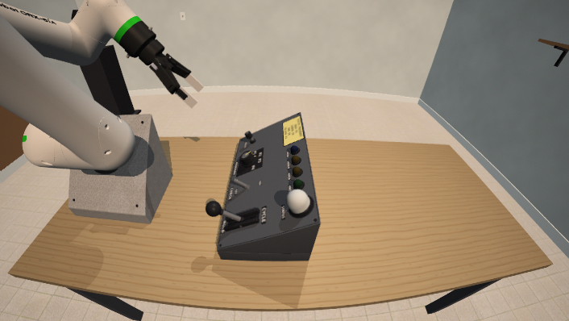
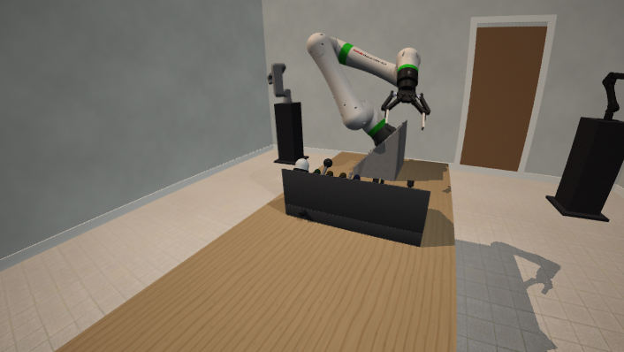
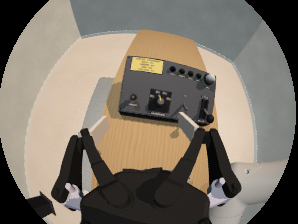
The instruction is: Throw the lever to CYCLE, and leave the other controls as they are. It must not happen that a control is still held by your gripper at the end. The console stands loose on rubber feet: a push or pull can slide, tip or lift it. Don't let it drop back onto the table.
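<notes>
A dark sloped console (image 1: 269,193) stands on the wooden table. Its lever (image 1: 226,214) has a black ball knob (image 1: 213,208) and leans toward the console's left edge, away from the CYCLE label (image 1: 263,214). The lever's knob also shows in the exterior view (image 2: 327,163) and the lever shows in the wrist view (image 3: 205,111). My gripper (image 1: 193,92) is open and empty. It hangs high in the air, well behind and to the left of the console. In the exterior view it (image 2: 405,117) points down above the robot's base.
The console also carries a white dome button (image 1: 298,201), a column of coloured buttons (image 1: 296,166), a rotary knob (image 1: 246,157), a small toggle (image 1: 248,135) and a yellow plate (image 1: 293,130). The grey robot pedestal (image 1: 121,177) stands left of the console.
</notes>
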